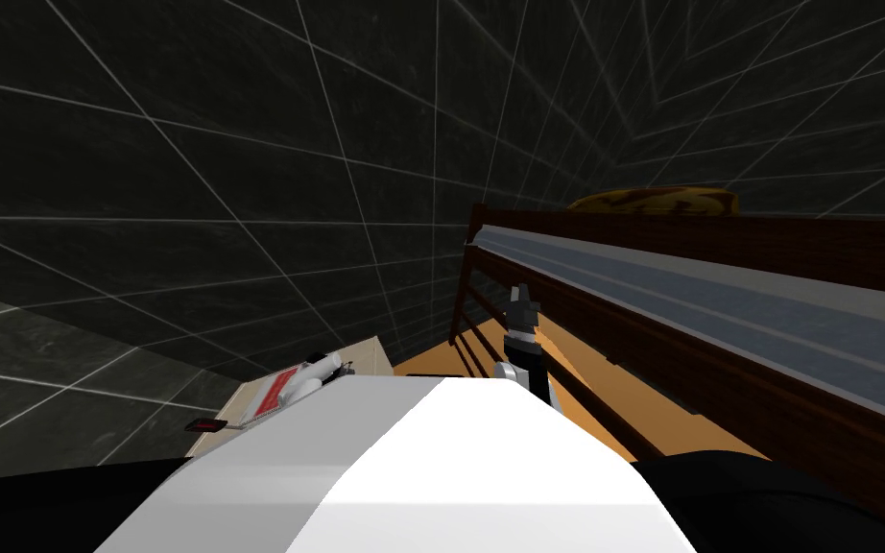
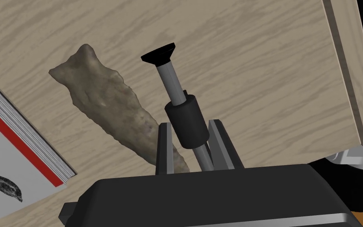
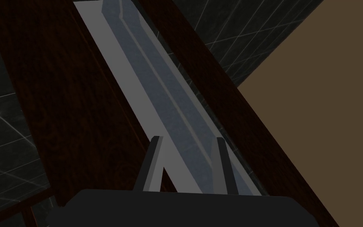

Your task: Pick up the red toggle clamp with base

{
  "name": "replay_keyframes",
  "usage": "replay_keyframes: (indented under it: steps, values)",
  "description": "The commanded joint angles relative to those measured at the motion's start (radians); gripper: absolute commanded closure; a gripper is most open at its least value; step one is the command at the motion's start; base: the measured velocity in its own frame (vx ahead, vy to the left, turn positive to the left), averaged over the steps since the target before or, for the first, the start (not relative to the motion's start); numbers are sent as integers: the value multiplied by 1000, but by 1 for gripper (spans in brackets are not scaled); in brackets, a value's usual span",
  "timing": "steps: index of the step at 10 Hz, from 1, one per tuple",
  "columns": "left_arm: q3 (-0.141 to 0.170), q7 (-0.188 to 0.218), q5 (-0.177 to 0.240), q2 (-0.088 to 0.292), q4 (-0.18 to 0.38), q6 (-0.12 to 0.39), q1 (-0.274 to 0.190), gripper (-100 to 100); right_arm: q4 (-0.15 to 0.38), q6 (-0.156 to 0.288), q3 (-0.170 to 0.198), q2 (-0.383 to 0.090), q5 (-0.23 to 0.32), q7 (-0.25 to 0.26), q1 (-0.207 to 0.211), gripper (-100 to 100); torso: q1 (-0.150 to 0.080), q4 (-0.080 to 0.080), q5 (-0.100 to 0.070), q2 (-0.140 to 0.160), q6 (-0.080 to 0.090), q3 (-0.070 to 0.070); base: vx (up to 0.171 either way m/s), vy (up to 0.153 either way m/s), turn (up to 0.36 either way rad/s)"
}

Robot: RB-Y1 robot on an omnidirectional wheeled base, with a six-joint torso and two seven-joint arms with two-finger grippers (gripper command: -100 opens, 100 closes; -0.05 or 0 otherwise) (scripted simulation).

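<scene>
Head view: pale table (image 1: 366,357) low at my left, book (image 1: 273,389) on it. Right gripper (image 1: 524,305) hangs by the dark wooden rail (image 1: 767,403), likely parked clear.

Left wrist view: left gripper (image 2: 188,124) clamped on the toggle clamp (image 2: 173,84), at its black sleeve, over the tabletop beside a stone flake (image 2: 106,102). The sleeve is probably the easiest hold.

Right wrist view: fingers apart, empty.

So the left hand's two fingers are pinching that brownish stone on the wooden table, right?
Not the stone. The left wrist view shows the left gripper pinching the toggle clamp by its black sleeve; the stone lies beside it on the wooden table.
</scene>
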Motion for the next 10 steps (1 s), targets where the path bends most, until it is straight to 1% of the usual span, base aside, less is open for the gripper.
replay_keyframes:
  steps: [1,2,4,5,6,7,8,9,10]
  values:
    - [-50,12,50,49,16,0,19,100,0,0,0,0,0,0,0,0,0,0,0,0,0,0,63,-71,-16]
    - [-53,12,59,49,16,0,19,100,0,0,0,0,0,0,0,0,0,0,0,0,0,0,42,-60,4]
    - [-119,26,129,115,40,1,43,100,0,0,0,0,0,0,0,0,1,0,0,1,0,0,50,-69,-14]
    - [-147,33,166,148,52,1,55,100,0,0,0,0,0,0,0,0,-1,0,0,0,0,0,69,-88,-3]
    - [-156,33,175,148,52,1,55,100,0,0,0,0,0,0,0,0,-1,0,0,-1,0,0,49,-59,5]
    - [-190,41,214,181,64,1,67,100,0,0,0,0,0,0,0,0,0,0,0,0,0,0,49,-62,-16]
    - [-222,48,243,214,76,2,79,100,0,0,0,0,0,0,0,0,0,0,0,0,0,0,58,-94,-16]
    - [-225,48,253,214,76,2,79,100,0,0,0,0,0,0,0,0,-2,0,0,0,0,0,34,-60,10]
    - [-219,52,239,207,68,6,77,100,0,0,0,0,0,0,0,0,0,0,0,1,0,0,-5,0,11]
